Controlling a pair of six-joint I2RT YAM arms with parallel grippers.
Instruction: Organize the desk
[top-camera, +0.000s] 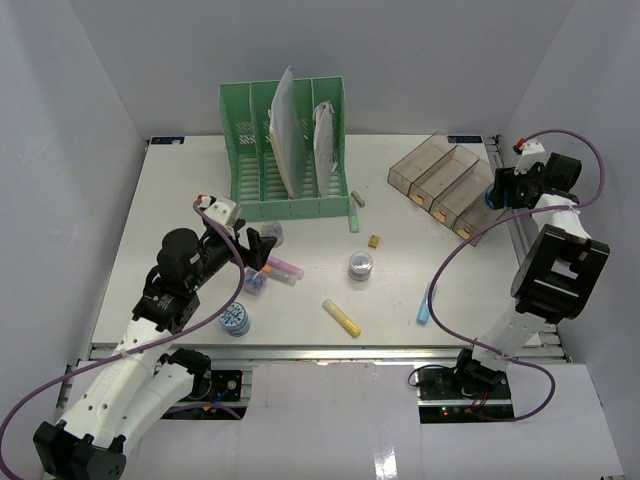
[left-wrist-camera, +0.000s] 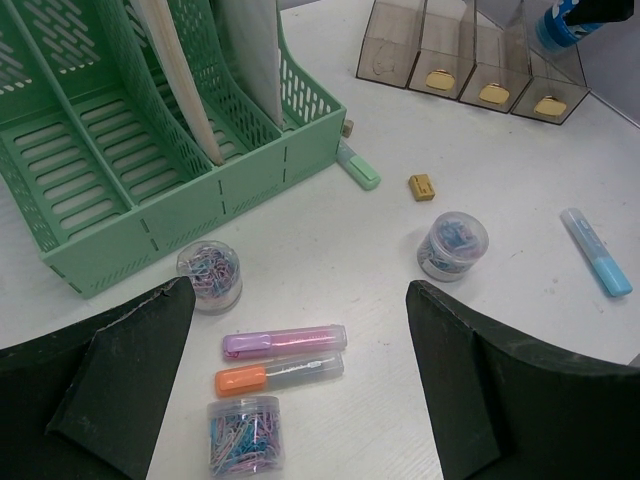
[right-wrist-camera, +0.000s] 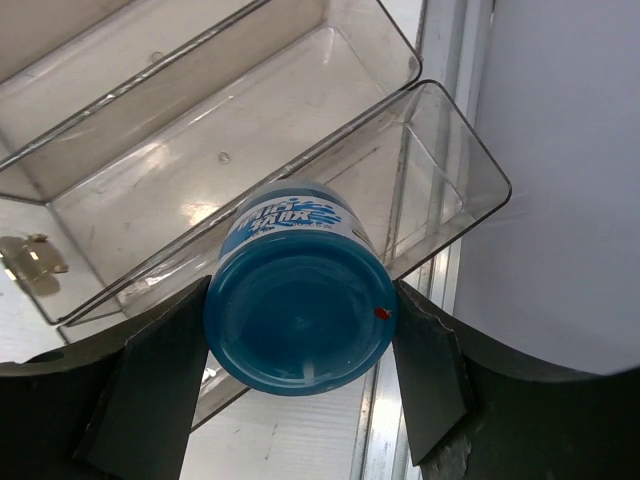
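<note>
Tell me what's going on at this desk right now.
Two robot arms are tidying the desk. The right gripper is clamped on a blue jar and holds it at the end compartment of the clear brown tray. The left gripper is wide open and empty, hovering over a pink highlighter, an orange highlighter and a paperclip jar in front of the green file rack. A yellow highlighter and a blue highlighter lie loose on the desk.
</note>
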